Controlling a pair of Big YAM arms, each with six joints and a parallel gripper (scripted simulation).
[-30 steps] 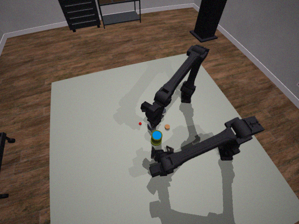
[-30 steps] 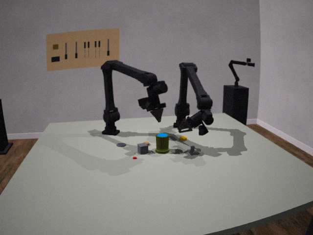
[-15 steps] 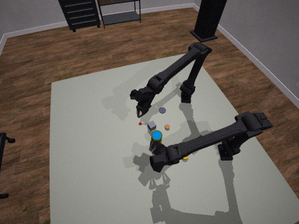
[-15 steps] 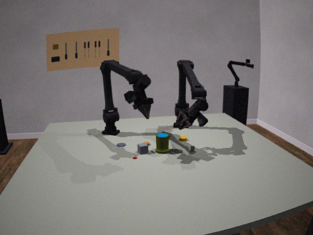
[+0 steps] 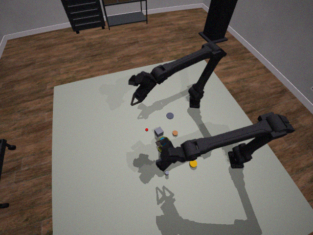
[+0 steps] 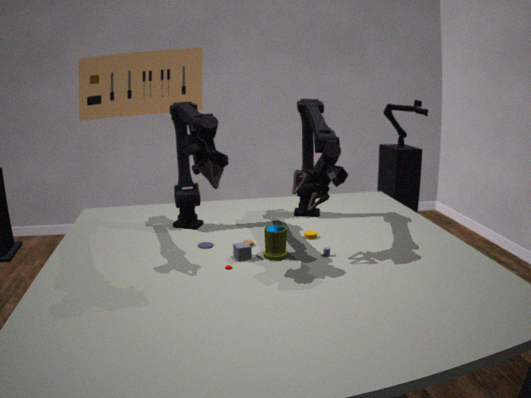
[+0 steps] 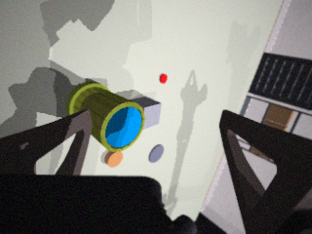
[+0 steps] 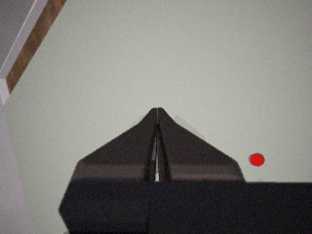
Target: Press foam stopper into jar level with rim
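Observation:
The olive-green jar (image 6: 275, 242) stands upright on the table with the blue foam stopper (image 6: 275, 228) in its mouth, about level with the rim. In the left wrist view the jar (image 7: 102, 117) and stopper (image 7: 124, 128) show from above and to one side. My left gripper (image 6: 309, 190) (image 5: 163, 140) is open and empty, raised above and behind the jar; in the top view it (image 5: 161, 148) hides most of the jar. My right gripper (image 5: 136, 99) is shut on nothing, lifted well away from the jar. Its closed tips (image 8: 157, 113) hang over bare table.
Beside the jar lie a grey cube (image 6: 242, 251), an orange disc (image 5: 174, 132), a grey-blue disc (image 6: 205, 245), a red dot (image 6: 228, 267), a yellow disc (image 6: 310, 234) and a small grey cylinder (image 6: 326, 251). Both arm bases stand at the table's far edge.

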